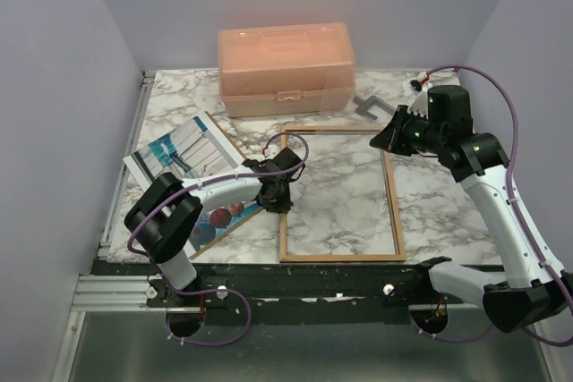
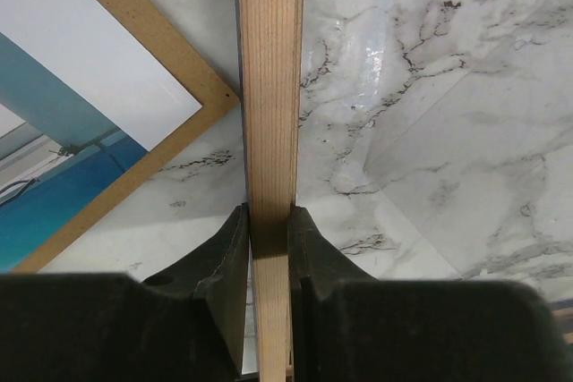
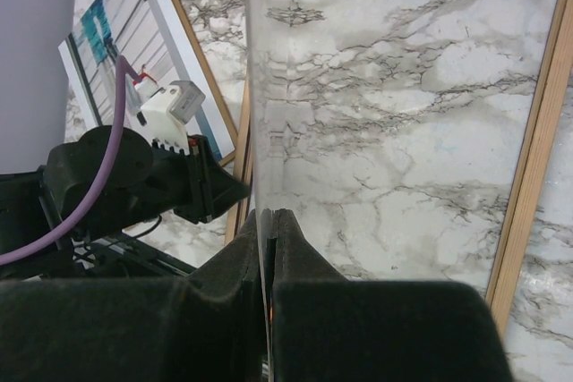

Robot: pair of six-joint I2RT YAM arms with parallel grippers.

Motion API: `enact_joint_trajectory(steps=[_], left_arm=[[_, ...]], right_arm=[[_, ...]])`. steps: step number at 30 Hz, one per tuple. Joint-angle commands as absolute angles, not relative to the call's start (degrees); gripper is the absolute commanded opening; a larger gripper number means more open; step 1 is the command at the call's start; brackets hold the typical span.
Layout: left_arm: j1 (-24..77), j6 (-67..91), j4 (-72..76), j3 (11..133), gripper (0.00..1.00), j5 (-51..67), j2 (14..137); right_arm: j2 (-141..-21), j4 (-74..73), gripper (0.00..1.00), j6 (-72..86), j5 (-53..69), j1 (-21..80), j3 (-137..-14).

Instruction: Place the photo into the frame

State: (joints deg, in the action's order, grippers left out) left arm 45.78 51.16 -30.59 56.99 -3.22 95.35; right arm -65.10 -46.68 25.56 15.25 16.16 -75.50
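Observation:
The frame (image 1: 395,212) lies flat on the marble table with its tan wood back up. My left gripper (image 1: 276,192) is down on the frame's left rail (image 2: 269,87), and both fingers press against that rail's sides in the left wrist view (image 2: 269,212). My right gripper (image 1: 387,138) hovers at the frame's far right corner. It is shut (image 3: 269,214) on the edge of a thin clear pane (image 3: 269,60) that stands tilted over the frame (image 3: 528,176). The photo (image 1: 179,151) rests picture up on a brown backing board (image 1: 228,145) left of the frame, partly under my left arm.
A peach plastic box (image 1: 286,69) stands at the back of the table, just beyond the frame. A small grey bracket (image 1: 367,106) lies to its right. Purple walls close in on the left, back and right. The photo's teal part (image 2: 54,131) shows beside the board's edge (image 2: 152,29).

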Motion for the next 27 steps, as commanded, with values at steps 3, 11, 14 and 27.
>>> enact_joint_trajectory(steps=[3, 11, 14, 27], left_arm=[[46.0, 53.1, -29.8, 59.2, 0.00, -6.5, 90.7], [45.2, 50.6, -34.0, 58.4, 0.00, -9.3, 88.6], [44.3, 49.3, -33.9, 56.5, 0.00, -9.1, 87.4], [41.5, 43.8, -32.1, 52.3, 0.35, -6.8, 86.9]], right_arm=[[-65.6, -47.9, 0.01, 24.7, 16.0, 16.1, -77.6], [-65.8, -47.5, 0.01, 24.9, 17.7, 16.2, -76.9], [-65.9, -47.2, 0.01, 25.1, 18.6, 16.1, -76.6], [-67.2, -46.1, 0.01, 25.6, 24.2, 16.2, -75.5]])
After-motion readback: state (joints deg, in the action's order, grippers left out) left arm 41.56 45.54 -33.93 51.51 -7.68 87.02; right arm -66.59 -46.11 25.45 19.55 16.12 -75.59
